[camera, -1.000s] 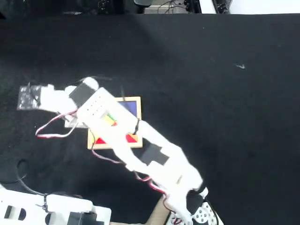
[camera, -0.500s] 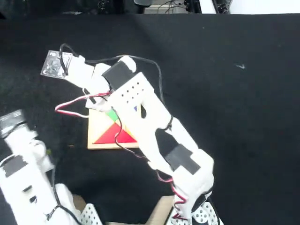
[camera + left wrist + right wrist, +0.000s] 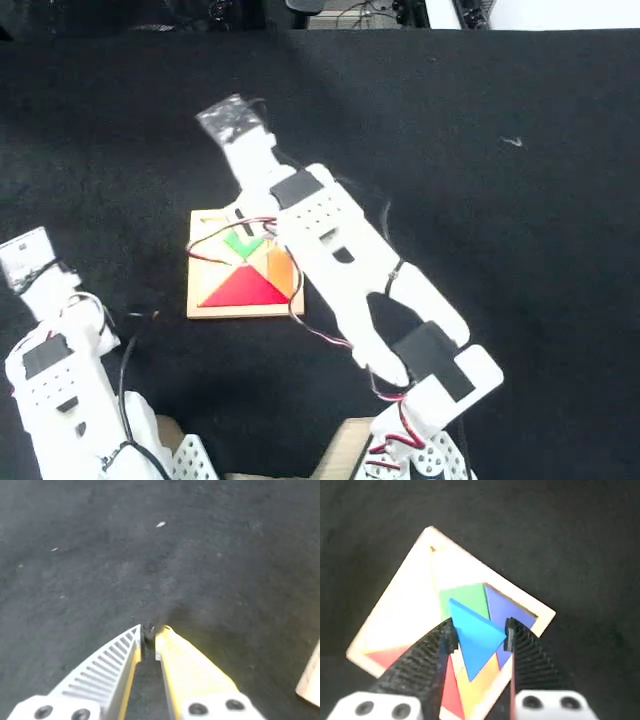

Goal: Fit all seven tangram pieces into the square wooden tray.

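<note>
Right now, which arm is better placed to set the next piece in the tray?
Right: the right gripper is shut on the blue triangle over the wooden tray. The left gripper is shut, empty, over the table.

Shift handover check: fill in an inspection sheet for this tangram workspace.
Surface: black cloth table.
Job's things: square wooden tray, part filled with green piece, dark blue piece, red piece, yellow piece; light blue triangle held above it.
Clutter: pale fleck on cloth.
Grippers: right gripper shut on the triangle; left gripper shut, empty, over cloth.
Cables: red and white wires across the tray.
Surroundings: cords beyond the table's far edge.
</note>
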Controlling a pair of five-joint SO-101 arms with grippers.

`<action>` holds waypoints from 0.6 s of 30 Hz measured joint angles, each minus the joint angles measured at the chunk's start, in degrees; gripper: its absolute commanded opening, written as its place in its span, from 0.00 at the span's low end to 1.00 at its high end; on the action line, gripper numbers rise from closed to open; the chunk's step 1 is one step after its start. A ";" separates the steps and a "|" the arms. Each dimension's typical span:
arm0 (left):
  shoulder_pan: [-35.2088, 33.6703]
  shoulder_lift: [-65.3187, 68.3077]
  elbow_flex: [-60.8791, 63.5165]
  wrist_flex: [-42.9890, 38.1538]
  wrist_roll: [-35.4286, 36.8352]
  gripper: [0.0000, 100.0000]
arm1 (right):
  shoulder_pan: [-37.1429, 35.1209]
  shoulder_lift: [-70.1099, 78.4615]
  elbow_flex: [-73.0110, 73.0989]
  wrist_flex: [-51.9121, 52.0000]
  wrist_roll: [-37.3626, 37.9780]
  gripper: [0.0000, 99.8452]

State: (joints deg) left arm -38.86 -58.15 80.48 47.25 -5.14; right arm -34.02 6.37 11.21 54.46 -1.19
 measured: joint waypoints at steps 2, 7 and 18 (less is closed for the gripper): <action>-0.44 0.00 0.00 0.00 0.00 0.06 | -0.18 1.05 0.00 -1.49 -4.13 0.11; -0.88 0.00 0.00 0.00 0.00 0.06 | -2.73 7.91 -2.20 -2.46 -19.16 0.11; -0.88 0.00 0.00 0.00 0.00 0.07 | -2.81 23.47 -20.57 5.27 -43.69 0.11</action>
State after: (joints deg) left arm -39.74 -58.15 80.48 47.25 -5.14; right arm -36.84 29.85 -9.36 59.74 -44.88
